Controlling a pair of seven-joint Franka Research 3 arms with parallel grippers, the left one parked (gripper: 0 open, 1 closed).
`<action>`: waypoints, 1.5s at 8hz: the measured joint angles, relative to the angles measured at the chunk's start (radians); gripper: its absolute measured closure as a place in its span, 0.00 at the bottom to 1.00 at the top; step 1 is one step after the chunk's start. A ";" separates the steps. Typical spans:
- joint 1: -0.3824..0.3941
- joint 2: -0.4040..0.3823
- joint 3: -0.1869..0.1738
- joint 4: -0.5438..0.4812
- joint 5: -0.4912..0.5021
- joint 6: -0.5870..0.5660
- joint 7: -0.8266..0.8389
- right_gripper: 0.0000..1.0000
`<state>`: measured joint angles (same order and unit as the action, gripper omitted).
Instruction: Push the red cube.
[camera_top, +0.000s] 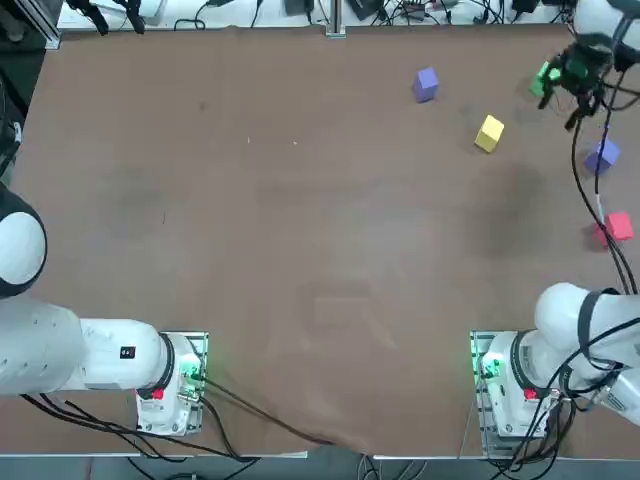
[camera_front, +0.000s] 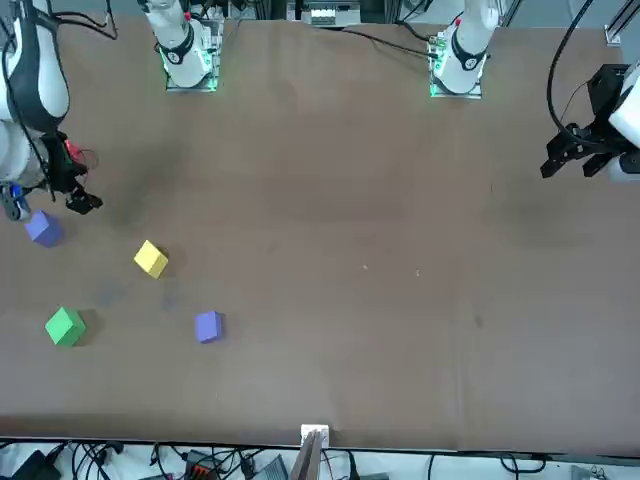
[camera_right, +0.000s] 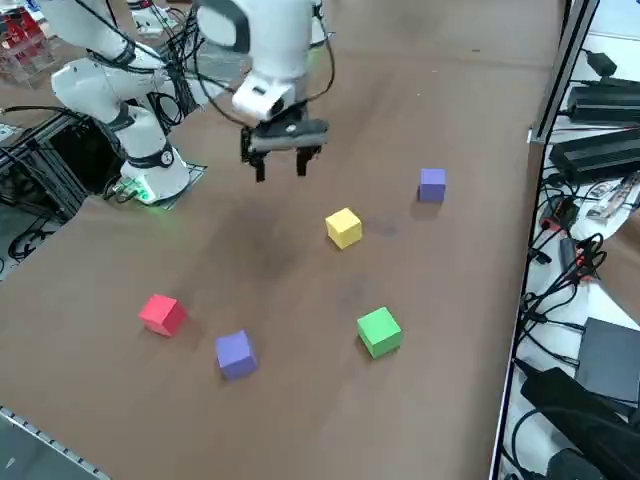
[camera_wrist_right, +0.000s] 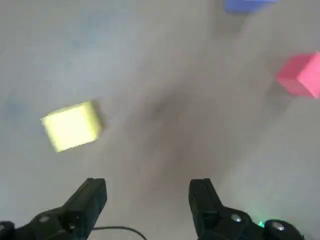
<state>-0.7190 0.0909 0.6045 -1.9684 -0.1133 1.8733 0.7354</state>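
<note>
The red cube (camera_right: 162, 313) lies near the table's right edge, level with the middle of the table; it also shows in the top view (camera_top: 618, 226) and the right wrist view (camera_wrist_right: 302, 75). My right gripper (camera_right: 280, 160) hangs well above the table, over its far right part, open with nothing between its fingers (camera_wrist_right: 90, 197). In the right side view it is up and to the right of the red cube, clearly apart from it. The wrist view has the gripper (camera_wrist_right: 147, 192) looking down at bare table between the yellow cube (camera_wrist_right: 72, 125) and the red cube.
A purple cube (camera_right: 236, 353) sits close to the red one, further from the bases. The yellow cube (camera_right: 343, 227), a green cube (camera_right: 379, 331) and a second purple cube (camera_right: 432, 184) are spread over the far right part. Cables and power bricks lie beyond the far edge.
</note>
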 joint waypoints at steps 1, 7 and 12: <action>0.038 0.004 0.013 0.036 0.000 -0.005 -0.051 0.00; 0.083 0.071 0.007 0.277 0.000 -0.092 -0.458 0.00; 0.293 0.068 -0.150 0.410 -0.001 -0.183 -0.509 0.00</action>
<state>-0.4261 0.1585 0.4547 -1.5580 -0.1144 1.6899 0.2269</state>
